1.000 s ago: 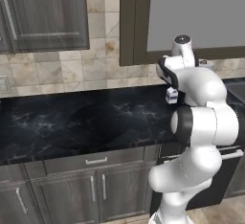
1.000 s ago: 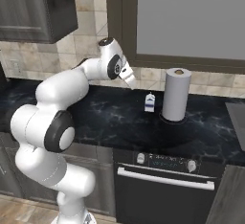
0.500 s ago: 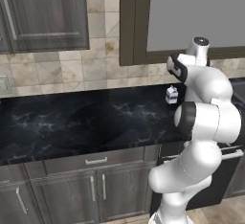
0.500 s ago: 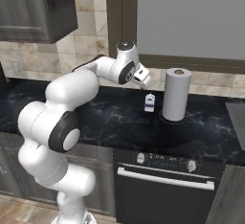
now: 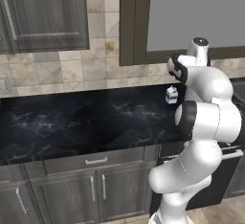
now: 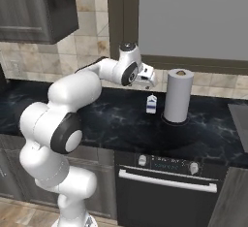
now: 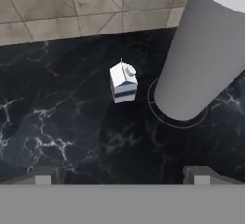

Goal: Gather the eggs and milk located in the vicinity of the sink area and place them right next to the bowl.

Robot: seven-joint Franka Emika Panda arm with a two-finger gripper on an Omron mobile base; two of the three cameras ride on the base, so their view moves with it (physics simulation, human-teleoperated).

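Observation:
The milk [image 7: 123,82] is a small white gable-top carton with a dark blue label. It stands upright on the black marble counter [image 5: 86,122] near the tiled back wall. The same milk [image 6: 151,104] [image 5: 171,94] sits just left of a tall paper-towel roll. My gripper [image 7: 122,176] hangs above and in front of the carton, jaws wide open with nothing between them. In the right base view the gripper [image 6: 149,80] is a little above and left of the carton. A grey rim of the sink [image 6: 239,124] shows at the far right. The eggs and the bowl are out of view.
The white paper-towel roll [image 6: 177,95] [image 7: 201,50] stands close to the right of the carton. An oven front with knobs [image 6: 167,165] sits under the counter. A dark upper cabinet [image 5: 43,12] hangs at the left, and a window frame [image 6: 123,22] runs behind the arm.
The arm has swung right along the counter. The hand went from well left of the milk carton to just above it. The jaws stayed open and the carton has not moved.

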